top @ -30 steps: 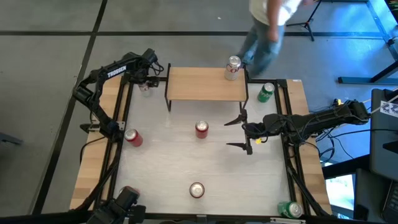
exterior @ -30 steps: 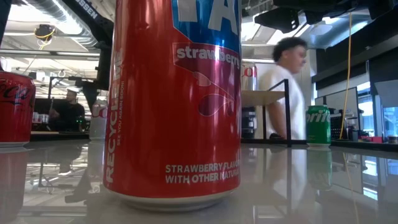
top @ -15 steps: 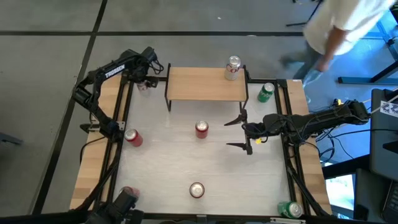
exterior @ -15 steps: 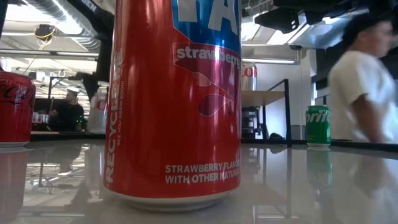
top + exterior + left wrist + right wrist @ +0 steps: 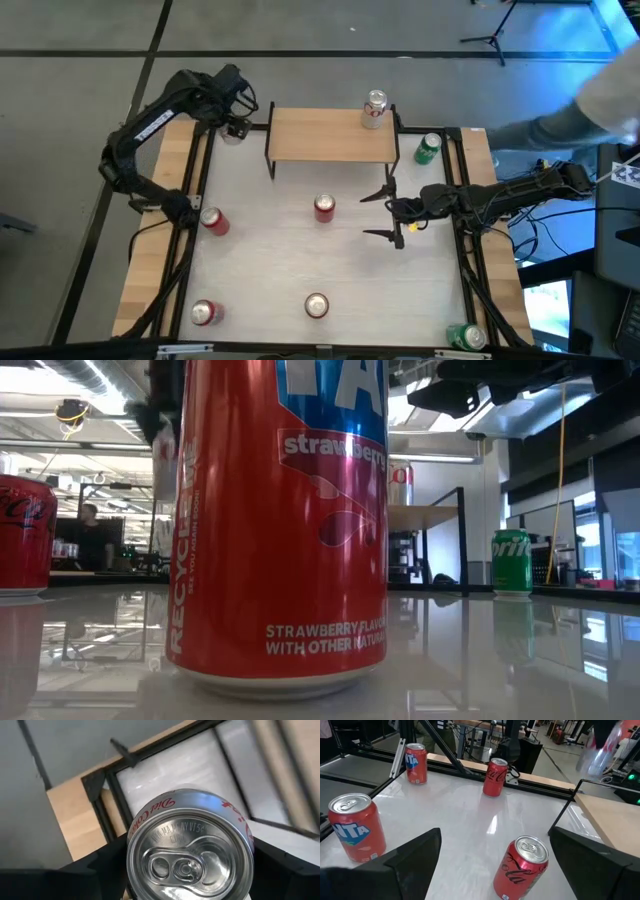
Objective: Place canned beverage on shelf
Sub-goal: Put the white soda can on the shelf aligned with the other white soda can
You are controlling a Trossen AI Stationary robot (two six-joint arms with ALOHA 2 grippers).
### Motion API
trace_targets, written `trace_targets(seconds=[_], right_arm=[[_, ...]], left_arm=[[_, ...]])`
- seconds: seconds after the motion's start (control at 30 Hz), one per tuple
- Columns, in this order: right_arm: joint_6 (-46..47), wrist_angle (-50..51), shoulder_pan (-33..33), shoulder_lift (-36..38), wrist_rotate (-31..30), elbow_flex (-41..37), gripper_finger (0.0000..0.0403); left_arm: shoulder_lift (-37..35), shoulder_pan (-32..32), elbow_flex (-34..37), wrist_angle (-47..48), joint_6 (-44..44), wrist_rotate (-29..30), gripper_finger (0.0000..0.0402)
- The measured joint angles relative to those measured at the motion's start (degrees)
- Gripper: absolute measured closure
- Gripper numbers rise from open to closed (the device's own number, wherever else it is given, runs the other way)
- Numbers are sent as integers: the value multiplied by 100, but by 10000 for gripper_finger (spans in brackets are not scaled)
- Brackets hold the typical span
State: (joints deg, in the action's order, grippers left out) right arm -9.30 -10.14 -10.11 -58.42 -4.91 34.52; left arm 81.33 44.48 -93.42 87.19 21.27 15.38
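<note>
Your left gripper hangs at the far left corner of the table, just outside the left end of the shelf, a low rack with a rectangular light-wood top on thin black legs. Its fingers are clamped on a silver Diet Coke can, which the left wrist view shows top-on, filling the gap between both dark fingers. From above, that can is almost wholly covered by the gripper, so you cannot judge whether it is clear of the black table frame below it.

The shelf top is bare wood except at its far right corner, where a second silver can stands upright. That leaves the whole left and middle run of the top open.

Your right gripper waits over the right side of the white tabletop, fingers spread wide and holding nothing, near the shelf's right front leg.

On the tabletop, a red Coca-Cola can stands in front of the shelf, a red Fanta strawberry can near the front edge, another red can at the front left and a third red can against the left frame. A green Sprite can sits just right of the shelf; a further green can lies at the front right corner.

In the low view the Fanta can blocks most of the table, partly hiding the left gripper. A blurred person is cut off at the right edge.
</note>
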Motion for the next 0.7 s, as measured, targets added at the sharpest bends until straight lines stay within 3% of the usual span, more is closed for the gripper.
trace_targets(seconds=[0.27, 0.7], right_arm=[[551, -41, 0, 0, 0, 0, 31], [1123, 282, -107, 5, 282, 0, 31]], left_arm=[[-132, -1194, -1021, 28, 114, -315, 112], [305, -3392, -1081, -911, 261, -291, 112]])
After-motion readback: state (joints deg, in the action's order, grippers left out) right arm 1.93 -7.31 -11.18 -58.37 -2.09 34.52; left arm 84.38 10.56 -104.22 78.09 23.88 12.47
